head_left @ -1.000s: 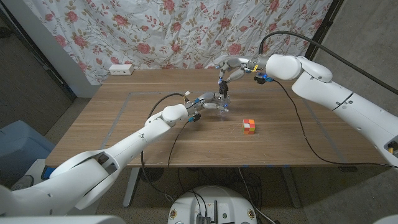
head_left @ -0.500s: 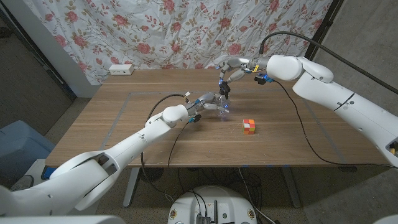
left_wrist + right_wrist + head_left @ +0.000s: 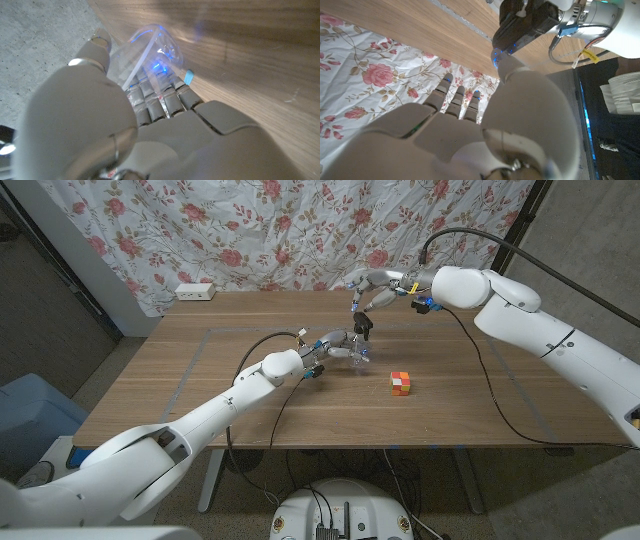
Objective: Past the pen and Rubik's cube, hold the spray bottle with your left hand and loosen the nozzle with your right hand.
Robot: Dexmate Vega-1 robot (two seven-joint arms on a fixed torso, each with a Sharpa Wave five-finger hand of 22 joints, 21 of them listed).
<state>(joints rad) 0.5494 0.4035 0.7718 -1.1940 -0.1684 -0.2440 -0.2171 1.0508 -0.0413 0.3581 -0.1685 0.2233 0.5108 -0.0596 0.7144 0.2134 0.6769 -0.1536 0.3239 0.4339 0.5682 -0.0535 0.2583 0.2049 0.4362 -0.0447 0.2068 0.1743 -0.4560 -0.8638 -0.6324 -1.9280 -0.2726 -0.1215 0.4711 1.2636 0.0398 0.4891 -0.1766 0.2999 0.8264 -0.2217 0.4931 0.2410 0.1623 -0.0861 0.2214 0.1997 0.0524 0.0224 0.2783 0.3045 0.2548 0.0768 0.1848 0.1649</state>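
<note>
The left hand (image 3: 335,342) holds the clear spray bottle (image 3: 359,352) upright near the middle of the wooden surface (image 3: 200,380), fingers (image 3: 160,97) wrapped around its body. The right hand (image 3: 375,292) hovers just above the black nozzle (image 3: 362,324). A Rubik's cube (image 3: 401,383) sits just beside.

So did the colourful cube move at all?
No. The Rubik's cube sits in the same spot on the wooden table, equally near the front edge as before.
</note>
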